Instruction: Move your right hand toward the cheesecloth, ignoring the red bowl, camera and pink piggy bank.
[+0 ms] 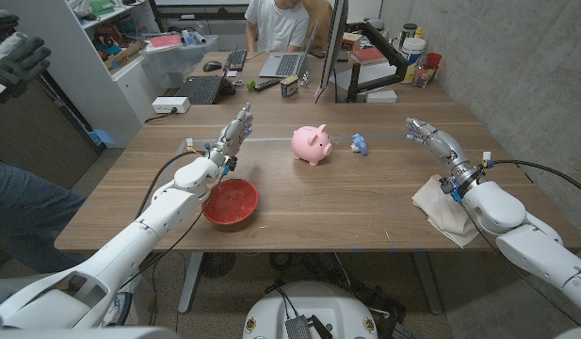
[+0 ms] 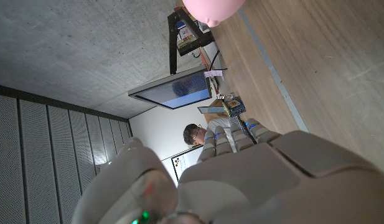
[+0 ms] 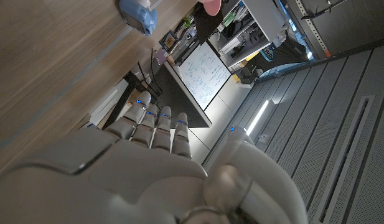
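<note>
The right hand is up over the wooden tabletop, fingers stretched out and apart, holding nothing. The cheesecloth lies crumpled behind that hand, back along its forearm and close to the tabletop's near edge; the wrist passes above its upper corner. Ahead of the fingers and off to their inner side sits a small blue camera, with the pink piggy bank just beyond it. The left hand is across the tabletop from them, fingers extended and holding nothing, with the red bowl back beside its forearm.
</note>
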Robot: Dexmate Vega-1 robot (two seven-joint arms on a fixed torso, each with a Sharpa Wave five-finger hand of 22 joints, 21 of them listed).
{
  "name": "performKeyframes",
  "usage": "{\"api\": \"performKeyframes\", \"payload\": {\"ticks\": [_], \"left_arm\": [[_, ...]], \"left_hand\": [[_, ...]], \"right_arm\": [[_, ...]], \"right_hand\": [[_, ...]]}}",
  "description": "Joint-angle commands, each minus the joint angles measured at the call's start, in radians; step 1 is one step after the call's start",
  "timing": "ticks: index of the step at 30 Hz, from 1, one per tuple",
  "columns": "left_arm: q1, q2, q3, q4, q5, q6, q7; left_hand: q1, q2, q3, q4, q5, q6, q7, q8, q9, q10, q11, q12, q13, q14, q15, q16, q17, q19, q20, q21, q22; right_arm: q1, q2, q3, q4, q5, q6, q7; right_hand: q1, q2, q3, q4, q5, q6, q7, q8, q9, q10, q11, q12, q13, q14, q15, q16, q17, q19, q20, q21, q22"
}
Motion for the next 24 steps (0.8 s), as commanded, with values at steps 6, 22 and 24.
{"api": "performKeyframes", "payload": {"ticks": [6, 22, 24], "left_arm": [[-0.001, 0.015, 0.009, -0.032, 0.016, 0.036, 0.017], [-0.002, 0.022, 0.018, -0.067, 0.032, 0.063, 0.034], [-0.002, 0.021, 0.017, -0.069, 0.031, 0.066, 0.036]], "left_hand": [[0.004, 0.011, -0.009, 0.003, 0.003, -0.007, 0.001, -0.001, 0.003, -0.006, -0.009, -0.001, 0.002, -0.003, -0.004, 0.002, 0.004, -0.002, -0.001, -0.008, 0.002], [0.005, 0.013, -0.012, 0.003, 0.003, -0.006, 0.001, 0.0, 0.003, -0.007, -0.009, -0.001, 0.002, -0.003, -0.004, 0.003, 0.004, -0.001, 0.0, -0.011, 0.002], [0.005, 0.013, -0.012, 0.003, 0.003, -0.005, 0.001, 0.0, 0.003, -0.006, -0.007, -0.001, 0.002, -0.003, -0.004, 0.003, 0.004, -0.001, 0.001, -0.012, 0.002]], "right_arm": [[0.008, 0.005, -0.004, 0.056, -0.079, 0.095, -0.01], [-0.027, 0.006, 0.036, 0.079, -0.072, 0.153, -0.015], [-0.03, 0.005, 0.04, 0.08, -0.076, 0.158, -0.015]], "right_hand": [[-0.008, 0.0, -0.008, 0.001, 0.002, 0.005, -0.013, 0.0, 0.002, 0.021, -0.01, 0.006, 0.006, 0.023, -0.011, 0.011, 0.002, 0.019, -0.003, -0.005, 0.006], [0.032, -0.024, -0.005, -0.035, 0.007, -0.001, -0.023, -0.001, 0.003, 0.029, -0.019, 0.007, 0.006, 0.039, -0.018, 0.006, -0.005, 0.032, -0.002, -0.017, 0.004], [0.035, -0.025, -0.005, -0.038, 0.007, -0.001, -0.024, -0.001, 0.003, 0.03, -0.019, 0.007, 0.006, 0.042, -0.018, 0.006, -0.005, 0.033, -0.003, -0.018, 0.004]]}}
